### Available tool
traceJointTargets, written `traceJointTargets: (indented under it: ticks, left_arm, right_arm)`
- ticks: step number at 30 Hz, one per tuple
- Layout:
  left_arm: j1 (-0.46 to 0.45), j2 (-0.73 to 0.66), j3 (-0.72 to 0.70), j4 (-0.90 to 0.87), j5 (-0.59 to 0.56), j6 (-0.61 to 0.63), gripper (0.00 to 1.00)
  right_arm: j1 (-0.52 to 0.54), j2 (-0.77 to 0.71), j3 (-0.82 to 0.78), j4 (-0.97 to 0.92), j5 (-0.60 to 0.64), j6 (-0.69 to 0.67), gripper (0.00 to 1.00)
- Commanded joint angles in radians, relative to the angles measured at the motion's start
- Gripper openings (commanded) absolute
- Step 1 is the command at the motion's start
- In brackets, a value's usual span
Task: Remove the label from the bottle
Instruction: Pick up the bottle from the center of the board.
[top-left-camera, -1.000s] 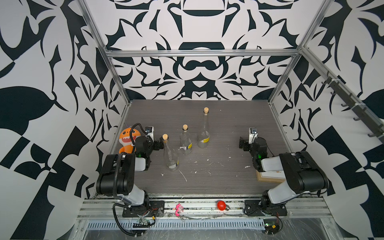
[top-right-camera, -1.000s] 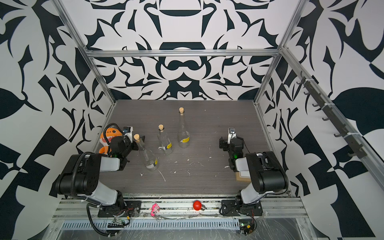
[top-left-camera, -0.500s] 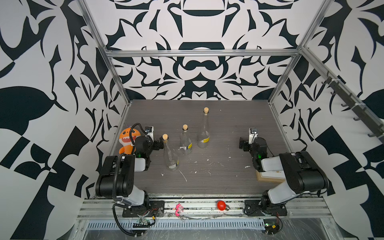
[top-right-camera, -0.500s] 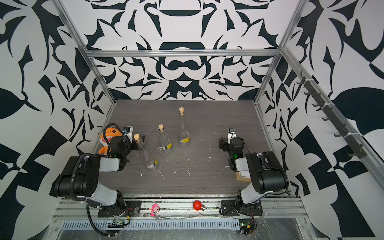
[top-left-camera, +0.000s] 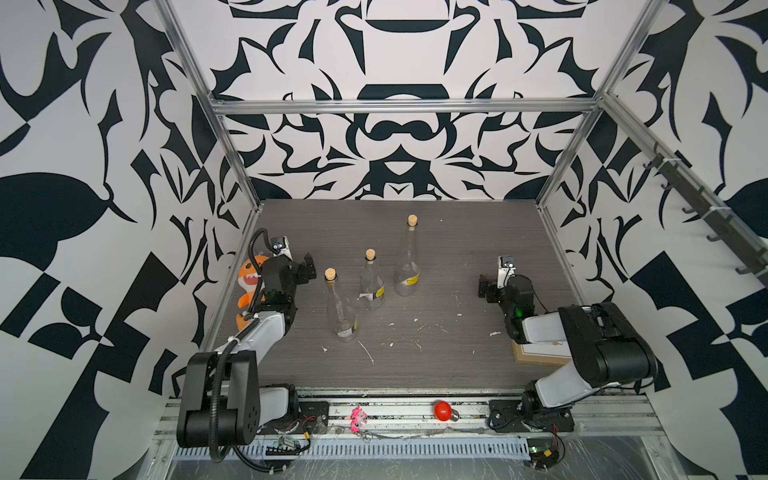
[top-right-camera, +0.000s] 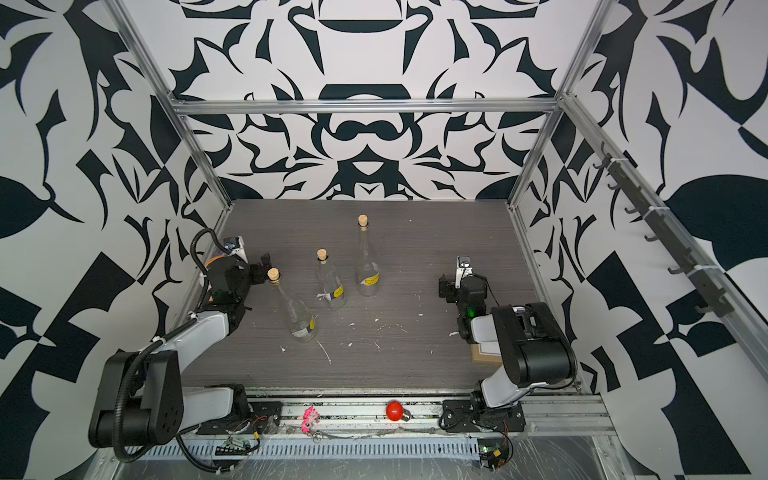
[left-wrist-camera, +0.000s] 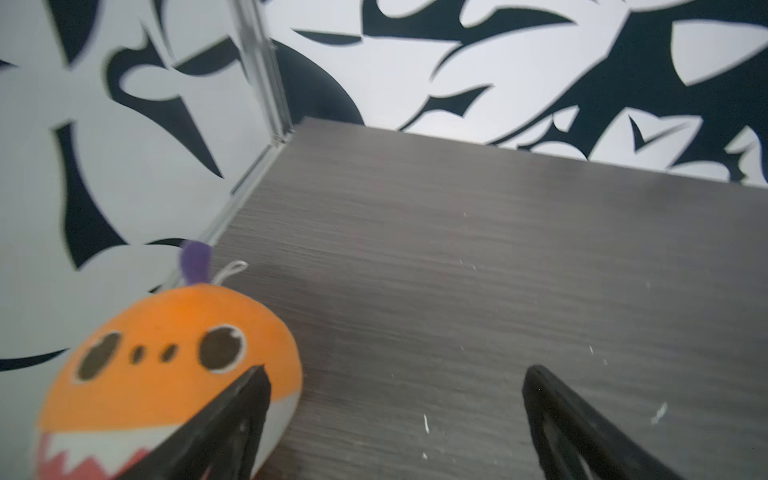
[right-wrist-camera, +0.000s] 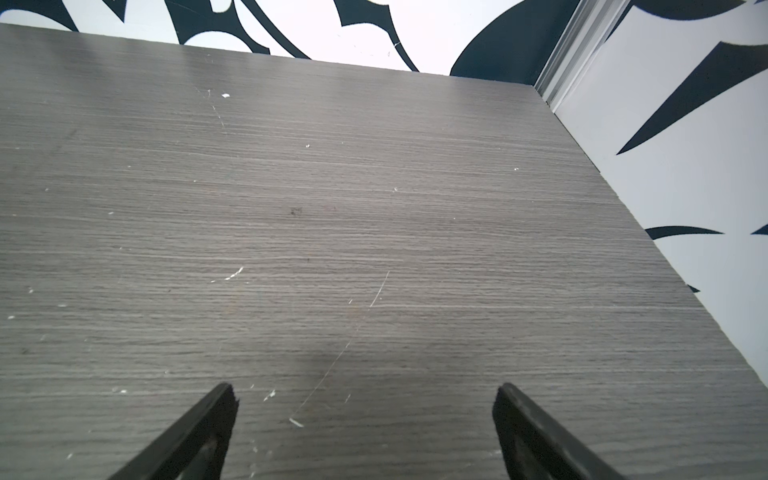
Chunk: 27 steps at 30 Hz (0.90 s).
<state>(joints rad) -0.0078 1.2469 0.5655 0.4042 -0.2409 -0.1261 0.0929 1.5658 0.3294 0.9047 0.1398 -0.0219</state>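
Three clear corked bottles stand left of the table's middle in both top views: a near bottle (top-left-camera: 340, 316) (top-right-camera: 297, 313), a middle bottle (top-left-camera: 371, 286) (top-right-camera: 330, 286) and a tall far bottle (top-left-camera: 407, 266) (top-right-camera: 366, 270). Each carries a small yellow-and-white label (top-left-camera: 348, 330) low on its body. My left gripper (top-left-camera: 307, 266) (left-wrist-camera: 397, 374) hangs open just left of the near bottle's cork, holding nothing. At the right side my right gripper (top-left-camera: 486, 286) (right-wrist-camera: 365, 388) is open over bare table, well away from the bottles. Neither wrist view shows a bottle.
An orange plush toy (top-left-camera: 249, 276) (left-wrist-camera: 166, 353) sits by the left wall beside my left gripper. A wooden block (top-left-camera: 536, 353) lies under the right arm. White paper scraps (top-left-camera: 365, 351) litter the table in front of the bottles. A red bulb (top-left-camera: 442, 410) rests on the front rail.
My left arm has unfolded: its elbow swung toward the front rail and its gripper shifted slightly toward the back. The right arm and the bottles have not moved.
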Motion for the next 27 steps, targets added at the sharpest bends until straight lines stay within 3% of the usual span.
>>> traceJointTargets:
  ticks: [1, 5, 12, 15, 20, 27]
  left_arm:
    - [-0.005, -0.048, 0.114, -0.333, -0.224, -0.112, 0.99]
    - [-0.005, -0.074, 0.247, -0.638, -0.302, -0.247, 0.99]
    - [-0.007, -0.129, 0.417, -1.025, -0.237, -0.356, 0.99]
    - [-0.007, -0.195, 0.461, -1.103, -0.172, -0.33, 0.99]
    - [-0.007, -0.263, 0.536, -1.223, -0.039, -0.272, 0.99]
    - [-0.007, -0.39, 0.607, -1.291, 0.097, -0.164, 0.99]
  right_arm:
    - [-0.002, -0.006, 0.029, 0.015, 0.004, 0.009, 1.0]
    - [-0.001, -0.001, 0.038, -0.001, 0.004, 0.007, 0.99]
    - [0.01, -0.022, 0.026, 0.017, 0.041, 0.012, 0.86]
    - [0.041, -0.101, 0.087, -0.155, 0.152, 0.009, 0.84]
    - [0.095, -0.2, 0.138, -0.287, 0.222, -0.024, 0.84]
    - [0.125, -0.406, 0.341, -0.669, 0.1, 0.025, 0.8]
